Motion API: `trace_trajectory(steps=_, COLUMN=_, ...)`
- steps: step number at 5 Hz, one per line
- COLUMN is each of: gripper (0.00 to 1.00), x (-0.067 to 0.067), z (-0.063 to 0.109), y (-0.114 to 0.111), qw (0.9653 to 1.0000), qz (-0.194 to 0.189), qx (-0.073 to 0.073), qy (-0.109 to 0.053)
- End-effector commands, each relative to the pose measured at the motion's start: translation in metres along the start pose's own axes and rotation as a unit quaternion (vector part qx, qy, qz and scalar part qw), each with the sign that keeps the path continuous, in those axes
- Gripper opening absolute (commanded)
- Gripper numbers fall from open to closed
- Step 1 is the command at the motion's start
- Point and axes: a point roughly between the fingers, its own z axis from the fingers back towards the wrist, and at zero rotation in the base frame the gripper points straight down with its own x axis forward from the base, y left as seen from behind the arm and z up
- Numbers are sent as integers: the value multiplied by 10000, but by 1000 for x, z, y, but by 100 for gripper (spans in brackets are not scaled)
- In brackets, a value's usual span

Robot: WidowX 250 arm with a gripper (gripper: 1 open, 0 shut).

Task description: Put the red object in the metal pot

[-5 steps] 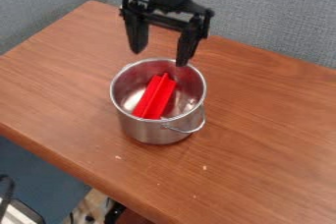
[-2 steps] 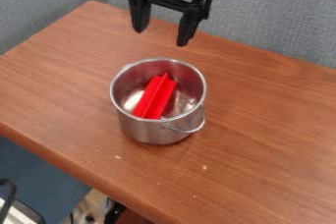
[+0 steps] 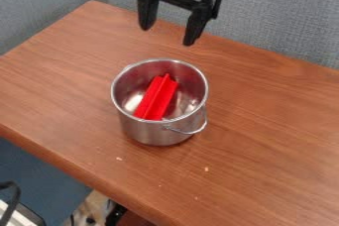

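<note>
Red block [image 3: 158, 98] inside metal pot [image 3: 163, 129], wooden table [image 3: 259, 121] (cables [image 3: 113, 213] below)

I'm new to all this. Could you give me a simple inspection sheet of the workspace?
Surface: wooden table, brown, with small pale specks near the pot
Job's things: red block inside the metal pot, leaning against its inner wall; wire handle on the pot's side
Clutter: nothing seen on the table
Gripper: black fingers apart, above the table's far part, holding nothing
Cables: dark cable-like curve at the lower left corner, partly cut off
Surroundings: grey textured panels behind the table
</note>
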Motion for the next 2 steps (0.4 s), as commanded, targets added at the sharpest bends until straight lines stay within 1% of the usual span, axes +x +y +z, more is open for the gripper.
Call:
trace_trajectory(steps=1, gripper=100, x=-14, z=18, y=10, qw=9996, qz=97, qx=30, qy=-253)
trace_trajectory(steps=2, gripper=100, x=-15, z=28, y=7, qw=9995, qz=208, qx=37, qy=-241)
